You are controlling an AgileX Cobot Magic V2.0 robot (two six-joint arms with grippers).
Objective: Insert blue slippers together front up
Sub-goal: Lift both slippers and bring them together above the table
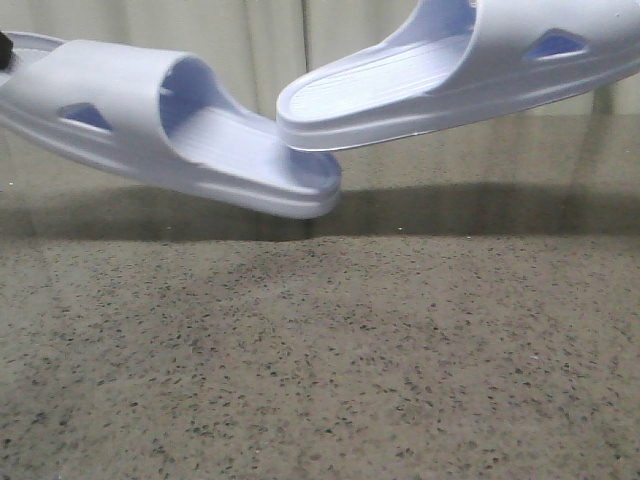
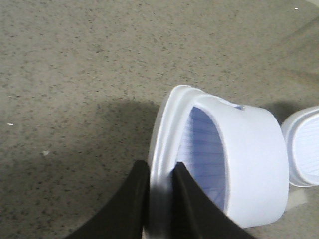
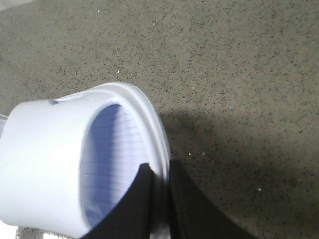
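Observation:
Both pale blue slippers hang in the air above the table. The left slipper [image 1: 150, 120] tilts down toward the middle. The right slipper [image 1: 450, 70] comes in from the upper right. Its open footbed end lies just over the left one's end, near the centre. My left gripper [image 2: 160, 172] is shut on the sole rim of the left slipper [image 2: 254, 164]. The tip of the other slipper [image 2: 304, 149] shows beside it. My right gripper [image 3: 160, 172] is shut on the sole rim of the right slipper [image 3: 45, 159]. Only a black sliver of my left gripper [image 1: 3, 50] shows in the front view.
The speckled grey-brown table [image 1: 320, 360] lies below the slippers, with their shadow across its far part. A pale curtain [image 1: 260, 40] hangs behind the table's far edge.

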